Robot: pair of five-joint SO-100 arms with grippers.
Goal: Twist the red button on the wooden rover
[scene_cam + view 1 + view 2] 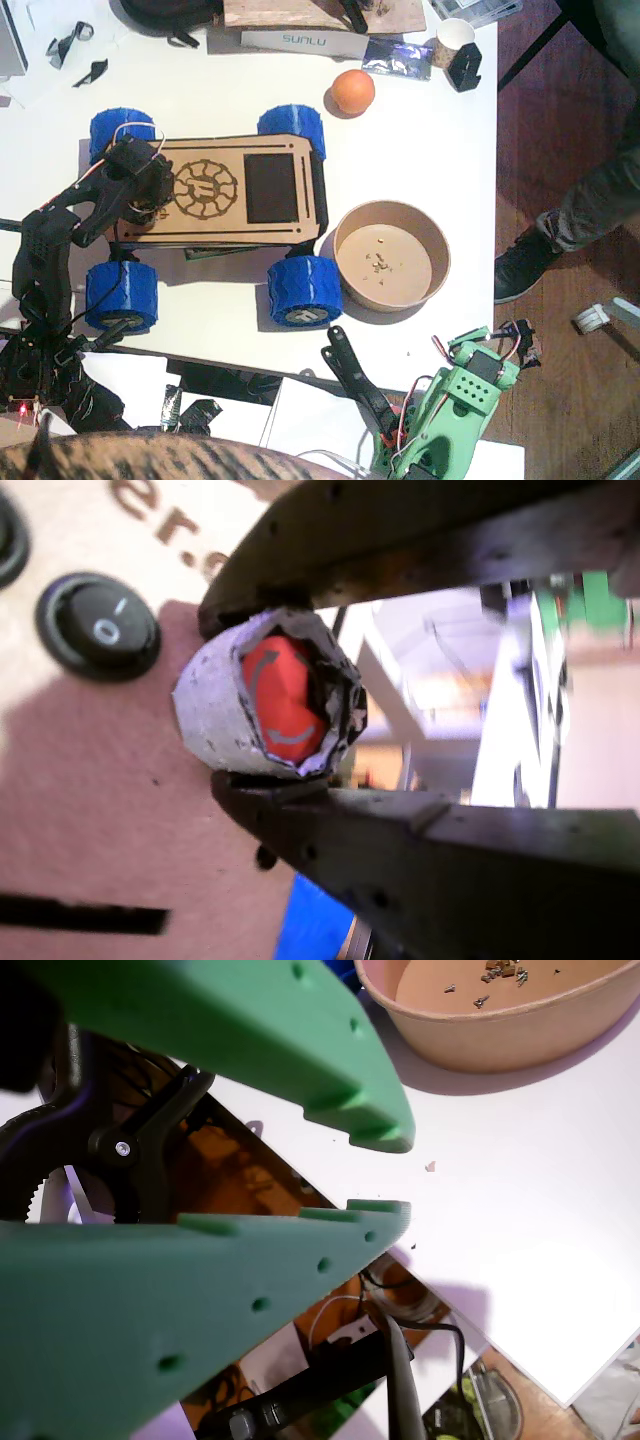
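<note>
On the white surface (420,130), the wooden rover (235,195), a flat plywood-topped vehicle on four chunky blue wheels, stands left of a round tan paper bowl (392,256). At its left end, the black left gripper (140,195) has its jaws pinching the small round red button (282,702) by its silvery collar, beside a black round switch (98,626). The green right gripper (385,1175) rests at the near edge, jaws slightly spread, holding nothing. An orange ball (352,92) lies well apart.
</note>
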